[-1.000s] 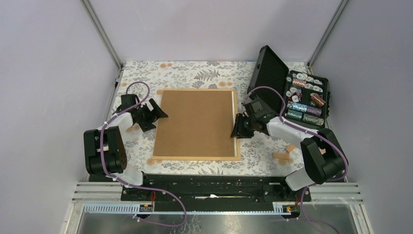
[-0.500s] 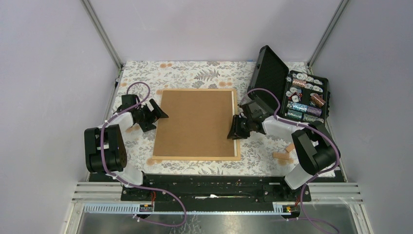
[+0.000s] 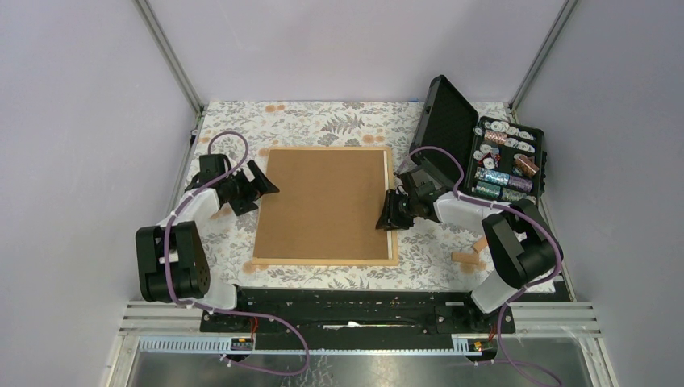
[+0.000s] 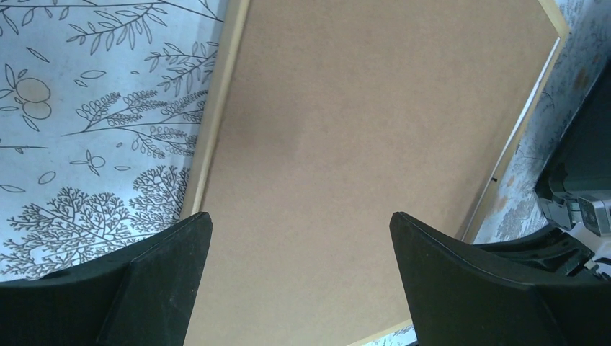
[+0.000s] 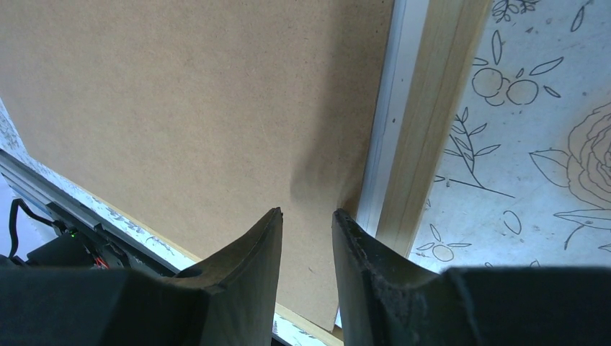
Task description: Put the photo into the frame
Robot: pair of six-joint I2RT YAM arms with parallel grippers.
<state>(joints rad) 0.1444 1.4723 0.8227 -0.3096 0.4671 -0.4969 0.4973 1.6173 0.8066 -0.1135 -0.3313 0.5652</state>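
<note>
Thin light-wood frame [image 3: 323, 261] lay flat, plain brown backing board [image 3: 323, 201] in it; sunset photo unseen, guessing underneath. Right gripper [image 5: 308, 213] sat narrowly parted over board's edge, pinching nothing; left gripper [image 4: 299, 216] gaped wide.

floral-cloth table [image 3: 323, 121]: frame [image 3: 323, 261] centre, black case [image 3: 448, 121] far right, wood blocks [image 3: 468, 258] near right

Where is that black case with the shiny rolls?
Top view: the black case stands open at the far right of the table, right of the frame and just beyond the right gripper.
</note>
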